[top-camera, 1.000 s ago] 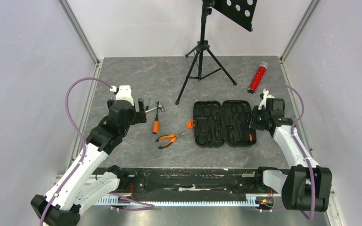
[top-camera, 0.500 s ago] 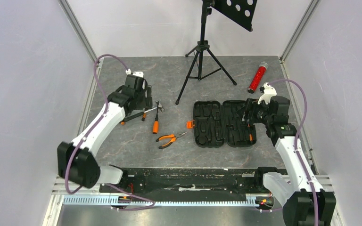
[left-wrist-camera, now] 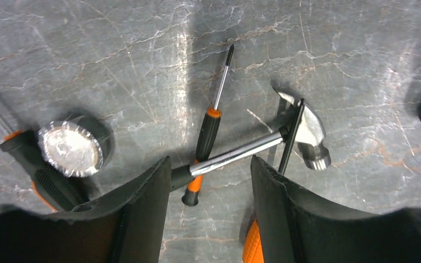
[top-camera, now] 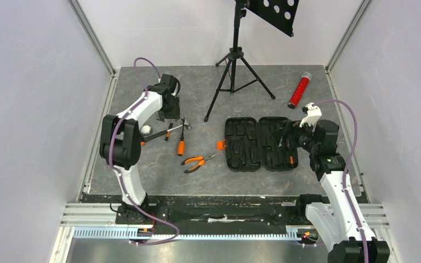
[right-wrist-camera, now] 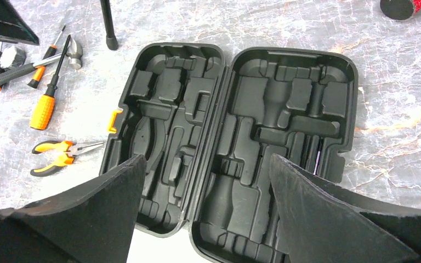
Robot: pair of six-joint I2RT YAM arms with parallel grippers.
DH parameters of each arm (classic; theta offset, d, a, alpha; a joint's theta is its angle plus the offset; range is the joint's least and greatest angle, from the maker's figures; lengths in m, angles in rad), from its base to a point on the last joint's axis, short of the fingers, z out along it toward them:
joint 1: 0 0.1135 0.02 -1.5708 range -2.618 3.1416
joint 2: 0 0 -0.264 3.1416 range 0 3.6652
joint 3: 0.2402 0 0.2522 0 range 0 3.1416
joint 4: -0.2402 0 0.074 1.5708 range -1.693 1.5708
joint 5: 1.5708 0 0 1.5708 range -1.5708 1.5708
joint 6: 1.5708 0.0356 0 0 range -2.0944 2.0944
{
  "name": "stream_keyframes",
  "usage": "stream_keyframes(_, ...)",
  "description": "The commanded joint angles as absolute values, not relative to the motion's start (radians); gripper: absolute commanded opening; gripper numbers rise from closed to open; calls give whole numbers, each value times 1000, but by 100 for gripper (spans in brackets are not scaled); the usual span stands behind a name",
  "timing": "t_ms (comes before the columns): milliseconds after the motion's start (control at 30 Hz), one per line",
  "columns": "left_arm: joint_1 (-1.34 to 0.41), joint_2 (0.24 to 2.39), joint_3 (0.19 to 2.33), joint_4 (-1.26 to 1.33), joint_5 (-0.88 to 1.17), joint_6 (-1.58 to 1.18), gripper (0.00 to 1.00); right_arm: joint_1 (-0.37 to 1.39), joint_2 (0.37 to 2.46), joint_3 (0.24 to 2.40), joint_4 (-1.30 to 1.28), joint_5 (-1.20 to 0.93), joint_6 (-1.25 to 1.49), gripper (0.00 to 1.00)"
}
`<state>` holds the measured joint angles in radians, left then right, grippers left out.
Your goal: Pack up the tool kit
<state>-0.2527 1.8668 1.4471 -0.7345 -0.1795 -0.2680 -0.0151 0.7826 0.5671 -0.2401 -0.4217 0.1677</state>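
Tool kit: rigid black plastic clamshell case [right-wrist-camera: 230, 137], open flat beneath right gripper [right-wrist-camera: 205, 159], which is spread and empty.
Left gripper [left-wrist-camera: 209, 164]: spread over small steel hammer [left-wrist-camera: 252, 149].
Handling: likely light, slick shaft; pinch mid-handle.

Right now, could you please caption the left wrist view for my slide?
Open left hand over a hammer, a small screwdriver and a round silver object.

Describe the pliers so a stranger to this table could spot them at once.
Find the open black case in the middle of the table. Just left of its orange latch, toward the near edge, lie the pliers, alone. Unlike the straight screwdrivers and hammer piled farther back, they have two curved orange handles.
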Motion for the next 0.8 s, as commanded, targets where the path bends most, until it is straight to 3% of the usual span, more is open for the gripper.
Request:
stream_keyframes(0, -244, 1951, 1514, -771, -167, -224, 60, -6, 755, 556, -206, -439, 167, 86)
stream_keyframes(500, -206, 2058, 1484, -766, -83, -225, 47, 30, 751, 541, -206, -451, 156, 86)
stream_keyframes(567, -206, 2058, 1476, -768, -88, -225, 41, 29, 749, 538, -206, -451, 156, 86)
stream_keyframes(767, -206, 2018, 1495, -770, -108, -205, 8, 29, 732, 527, -208, -446, 156, 86)
